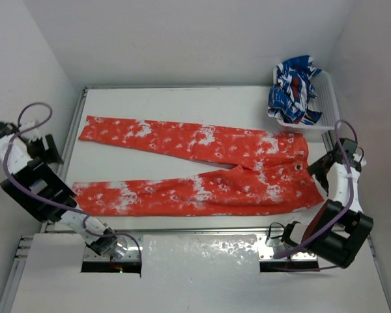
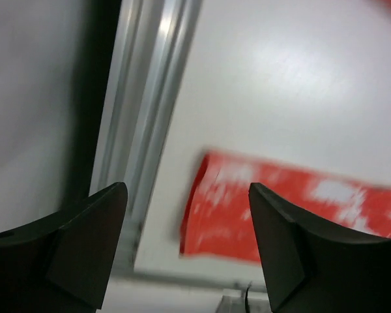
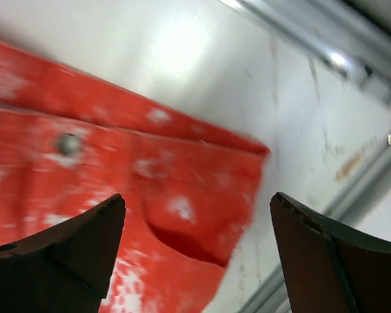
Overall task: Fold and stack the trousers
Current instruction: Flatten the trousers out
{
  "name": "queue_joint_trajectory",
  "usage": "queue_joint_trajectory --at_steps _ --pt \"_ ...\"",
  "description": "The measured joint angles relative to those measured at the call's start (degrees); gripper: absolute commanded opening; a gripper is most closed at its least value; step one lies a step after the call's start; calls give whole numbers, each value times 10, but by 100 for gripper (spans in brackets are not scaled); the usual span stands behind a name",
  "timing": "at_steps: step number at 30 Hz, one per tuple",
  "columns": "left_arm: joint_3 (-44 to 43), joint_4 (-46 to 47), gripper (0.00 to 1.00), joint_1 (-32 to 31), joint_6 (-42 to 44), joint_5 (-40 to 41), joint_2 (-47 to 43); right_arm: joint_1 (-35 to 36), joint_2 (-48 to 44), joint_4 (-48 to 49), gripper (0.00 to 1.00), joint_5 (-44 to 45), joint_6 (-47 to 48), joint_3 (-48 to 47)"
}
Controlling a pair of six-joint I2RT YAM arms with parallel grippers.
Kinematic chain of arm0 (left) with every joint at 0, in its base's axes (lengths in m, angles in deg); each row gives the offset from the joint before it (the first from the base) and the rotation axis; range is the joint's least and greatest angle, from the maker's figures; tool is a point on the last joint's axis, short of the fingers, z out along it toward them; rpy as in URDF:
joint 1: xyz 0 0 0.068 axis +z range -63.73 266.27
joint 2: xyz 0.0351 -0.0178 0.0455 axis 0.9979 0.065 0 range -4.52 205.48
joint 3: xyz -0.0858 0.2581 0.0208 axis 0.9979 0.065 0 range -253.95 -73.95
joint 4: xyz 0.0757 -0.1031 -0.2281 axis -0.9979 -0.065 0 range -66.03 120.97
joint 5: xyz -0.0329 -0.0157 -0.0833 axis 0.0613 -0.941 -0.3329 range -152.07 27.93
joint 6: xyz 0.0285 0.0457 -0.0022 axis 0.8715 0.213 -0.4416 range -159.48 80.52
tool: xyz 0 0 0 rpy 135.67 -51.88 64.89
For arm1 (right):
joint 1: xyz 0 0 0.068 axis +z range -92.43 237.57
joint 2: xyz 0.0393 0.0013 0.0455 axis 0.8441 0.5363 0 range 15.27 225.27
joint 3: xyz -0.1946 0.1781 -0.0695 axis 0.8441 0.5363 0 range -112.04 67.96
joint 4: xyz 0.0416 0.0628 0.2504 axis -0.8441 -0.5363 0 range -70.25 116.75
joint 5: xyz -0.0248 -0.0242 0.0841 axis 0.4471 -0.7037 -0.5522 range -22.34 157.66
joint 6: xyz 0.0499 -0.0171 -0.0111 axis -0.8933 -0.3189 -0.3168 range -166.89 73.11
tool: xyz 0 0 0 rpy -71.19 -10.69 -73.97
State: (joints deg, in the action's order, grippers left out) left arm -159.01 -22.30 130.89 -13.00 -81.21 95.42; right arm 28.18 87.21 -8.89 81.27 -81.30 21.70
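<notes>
Left tool [image 2: 187, 192] released, empty, above the near leg hem. Right tool [image 3: 199, 199] spread wide, empty, over the waistband corner. Red-orange, white-speckled thin fabric trousers [image 1: 195, 169] lie flat on the white counter [image 1: 182, 104] — legs left, waist right. Far right — white plastic basket [image 1: 330, 98] holding a blue-white-red patterned garment [image 1: 293, 91].

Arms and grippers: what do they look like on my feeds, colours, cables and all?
Both the left arm and right arm are chunky black joints and white links, each with a looping lavender cable running alongside. The left gripper and right gripper each have two matte black, wedge-shaped fingers. I see no markings.
</notes>
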Motion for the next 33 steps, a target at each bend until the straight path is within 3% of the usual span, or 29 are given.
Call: queue_joint_trajectory --at_steps 4,9,12,13,14,15,16,18,19,25,32,33 --pt "122 -17 72 91 51 36 -63 -19 -14 -3 90 8 -35 84" --pt "253 -1 73 97 86 66 -45 -25 40 43 90 -23 -38 150" --pt "290 14 73 94 95 67 -40 -27 50 75 75 -40 -29 149" --pt "297 23 70 94 96 67 -40 -27 54 85 61 -45 -28 149" --pt "304 36 55 94 97 67 -39 -27 56 93 53 -49 -27 149" --pt "308 43 47 94 97 65 -39 -27 57 100 46 -49 -26 149" --pt "313 50 30 94 102 60 -37 -26 56 107 32 -49 -28 151" --pt "317 56 8 94 111 45 -32 -26 50 119 17 -49 -30 158" --pt "318 56 0 94 115 38 -29 -26 43 127 2 -49 -34 165" --pt "316 42 0 104 148 17 -24 -27 -21 111 0 -29 -78 204" --pt "221 -8 0 153 189 50 -9 -32 -144 -61 0 0 -156 225" --pt "207 -13 0 155 193 54 -9 -32 -148 -88 4 -2 -165 225"
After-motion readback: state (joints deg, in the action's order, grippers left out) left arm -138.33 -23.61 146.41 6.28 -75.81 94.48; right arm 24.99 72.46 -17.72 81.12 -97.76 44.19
